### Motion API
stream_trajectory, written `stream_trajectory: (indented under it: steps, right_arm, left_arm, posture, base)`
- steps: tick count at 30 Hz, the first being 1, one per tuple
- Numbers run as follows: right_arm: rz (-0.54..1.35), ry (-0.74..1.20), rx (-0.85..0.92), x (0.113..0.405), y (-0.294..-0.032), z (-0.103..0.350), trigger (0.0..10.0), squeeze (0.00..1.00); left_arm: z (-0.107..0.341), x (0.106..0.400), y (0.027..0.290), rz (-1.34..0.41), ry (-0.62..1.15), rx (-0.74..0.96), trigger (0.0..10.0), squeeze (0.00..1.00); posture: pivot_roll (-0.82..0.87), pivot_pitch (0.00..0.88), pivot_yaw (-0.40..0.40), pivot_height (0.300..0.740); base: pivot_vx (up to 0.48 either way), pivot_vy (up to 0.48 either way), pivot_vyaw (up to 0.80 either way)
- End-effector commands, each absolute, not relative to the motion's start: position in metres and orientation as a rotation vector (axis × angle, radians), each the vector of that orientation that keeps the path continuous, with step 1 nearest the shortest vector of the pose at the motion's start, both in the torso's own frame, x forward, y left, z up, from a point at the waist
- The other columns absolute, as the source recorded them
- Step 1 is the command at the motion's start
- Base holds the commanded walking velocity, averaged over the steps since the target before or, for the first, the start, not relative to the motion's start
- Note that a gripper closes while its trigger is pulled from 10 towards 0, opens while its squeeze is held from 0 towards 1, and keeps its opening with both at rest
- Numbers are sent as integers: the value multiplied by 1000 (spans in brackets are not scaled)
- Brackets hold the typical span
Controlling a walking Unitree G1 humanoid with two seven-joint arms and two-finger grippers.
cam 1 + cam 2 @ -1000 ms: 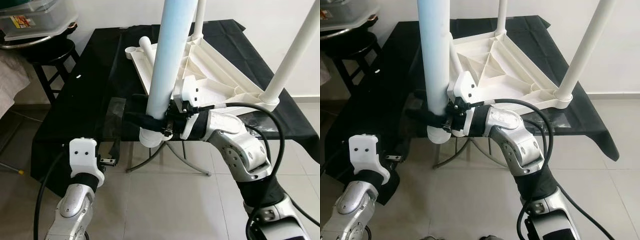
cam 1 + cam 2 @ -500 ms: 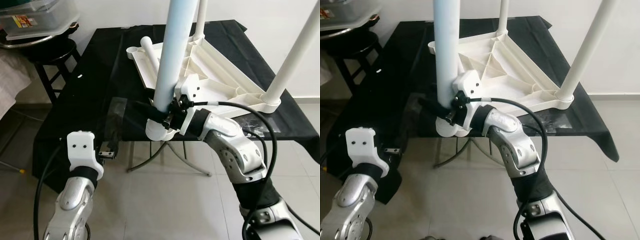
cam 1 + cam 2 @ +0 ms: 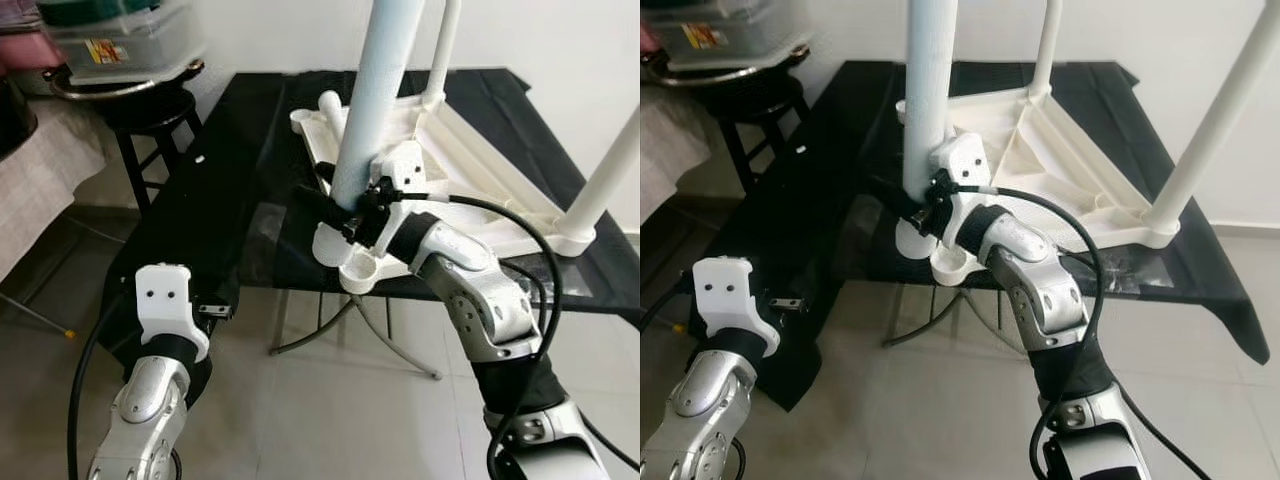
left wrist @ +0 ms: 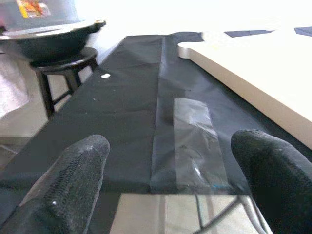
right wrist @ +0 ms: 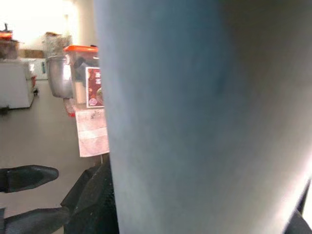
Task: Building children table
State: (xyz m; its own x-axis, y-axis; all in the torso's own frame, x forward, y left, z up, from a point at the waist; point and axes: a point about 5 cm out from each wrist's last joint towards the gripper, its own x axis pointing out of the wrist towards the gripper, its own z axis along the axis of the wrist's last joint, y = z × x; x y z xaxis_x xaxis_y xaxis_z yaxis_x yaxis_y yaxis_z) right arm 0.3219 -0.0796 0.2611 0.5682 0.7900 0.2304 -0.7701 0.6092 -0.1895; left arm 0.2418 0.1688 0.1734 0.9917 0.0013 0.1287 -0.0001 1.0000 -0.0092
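Observation:
A white children's tabletop lies upside down on a black-covered table. Two white legs stand in it, one at the back and one at the right. My right gripper is shut on a third white leg, held nearly upright and seen close up in the right wrist view. Its lower end sits just beside the round socket at the tabletop's near corner. My left gripper hangs open in front of the table's near left edge, holding nothing. Another white tube lies at the far corner.
A black stool with a pot and a plastic box stands at the back left, beside a cloth-draped surface. A clear plastic sheet lies on the black cloth. Metal table legs cross over the tiled floor.
The view has shifted. My right gripper has brought the leg's lower end over to the near corner socket. The left arm has hardly moved.

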Motion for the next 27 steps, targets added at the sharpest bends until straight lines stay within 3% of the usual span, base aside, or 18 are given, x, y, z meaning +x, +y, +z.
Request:
stream_trajectory:
  steps: [1, 6, 12, 20, 21, 27]
  right_arm:
    - [910, -319, -84, 322, -81, 263, 10000, 0]
    - [940, -327, -111, 318, -80, 261, 10000, 0]
    - [953, -305, -144, 318, -78, 258, 10000, 0]
    - [1228, -248, -212, 299, -83, 255, 10000, 0]
    - [1387, -225, -229, 288, -94, 259, 10000, 0]
    - [1417, -196, -284, 298, -105, 267, 10000, 0]
  left_arm:
    - [170, 241, 170, 0, -107, -7, 10000, 0]
    - [170, 241, 170, 0, -108, -12, 10000, 0]
    - [171, 242, 167, -8, -113, -24, 10000, 0]
    - [165, 240, 162, -38, -79, -54, 10000, 0]
    - [161, 236, 161, -60, -60, -45, 10000, 0]
    - [154, 225, 158, -89, -30, -20, 10000, 0]
  posture:
    - [-43, 118, 2, 740]
    - [-46, 120, 3, 740]
    - [-48, 120, 6, 740]
    - [-47, 128, 7, 740]
    - [-47, 131, 6, 740]
    - [-43, 154, -9, 740]
  base:
    - [244, 0, 0]
    - [241, 0, 636]
    - [162, 0, 0]
    - [0, 0, 0]
    - [0, 0, 0]
    - [0, -77, 0]
